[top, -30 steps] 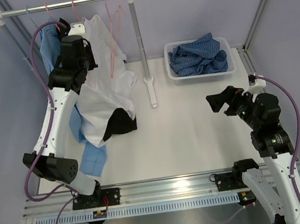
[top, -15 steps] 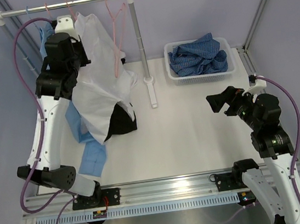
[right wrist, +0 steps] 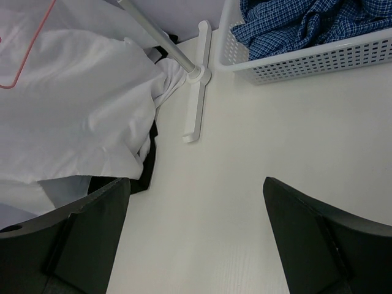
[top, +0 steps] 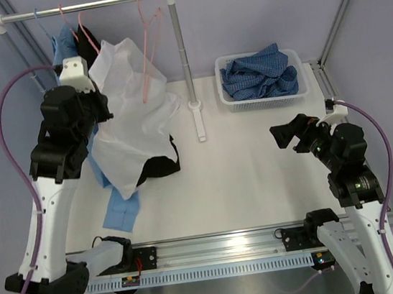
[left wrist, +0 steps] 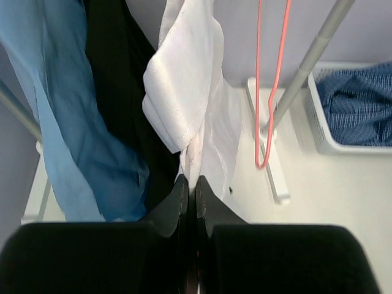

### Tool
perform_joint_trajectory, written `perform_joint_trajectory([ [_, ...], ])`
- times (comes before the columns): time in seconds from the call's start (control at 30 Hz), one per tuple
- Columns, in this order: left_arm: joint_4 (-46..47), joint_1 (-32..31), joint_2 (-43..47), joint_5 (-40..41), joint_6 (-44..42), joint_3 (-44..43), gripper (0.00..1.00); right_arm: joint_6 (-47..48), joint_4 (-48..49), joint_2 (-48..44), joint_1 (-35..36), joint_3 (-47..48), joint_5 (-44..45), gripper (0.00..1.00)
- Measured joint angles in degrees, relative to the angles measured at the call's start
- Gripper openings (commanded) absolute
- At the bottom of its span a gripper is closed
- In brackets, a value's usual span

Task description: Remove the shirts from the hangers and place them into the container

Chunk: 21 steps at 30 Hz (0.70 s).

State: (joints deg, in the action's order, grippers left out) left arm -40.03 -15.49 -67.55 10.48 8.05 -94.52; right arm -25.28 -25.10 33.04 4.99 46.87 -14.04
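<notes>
while my left gripper point(left wrist: 190, 191) is clamped on the white shirt point(left wrist: 184, 92) by the rack point(top: 84, 5), the container point(top: 264, 102) holds the blue checked shirt point(top: 259, 72).
right gripper point(right wrist: 195, 184) wide open above the table point(top: 258, 175), near the container; black shirt point(left wrist: 116, 73) and light blue shirt point(left wrist: 55, 110) hang just beside the white one.

Bright, even overhead light; soft shadows on the counter point(top: 258, 175). Glare on the rail point(top: 231, 242) at 6 o'clock. Left-wrist fingers point(left wrist: 174, 202) blurred.

Four shirts point(top: 130, 112), one container point(top: 263, 101)
</notes>
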Motion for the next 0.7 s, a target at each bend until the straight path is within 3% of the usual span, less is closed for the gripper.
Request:
perform_joint_trajectory([
  [0.2, -2.82, 0.04, 11.1, -3.3, 1.11, 13.79, 0.0, 0.0, 0.0, 0.22, 0.02, -0.5, -0.02, 0.99],
  [0.7, -9.99, 0.07, 23.76, -18.1, -1.55, 28.59, 0.0, 0.0, 0.0, 1.75, 0.11, -0.74, -0.02, 0.99],
])
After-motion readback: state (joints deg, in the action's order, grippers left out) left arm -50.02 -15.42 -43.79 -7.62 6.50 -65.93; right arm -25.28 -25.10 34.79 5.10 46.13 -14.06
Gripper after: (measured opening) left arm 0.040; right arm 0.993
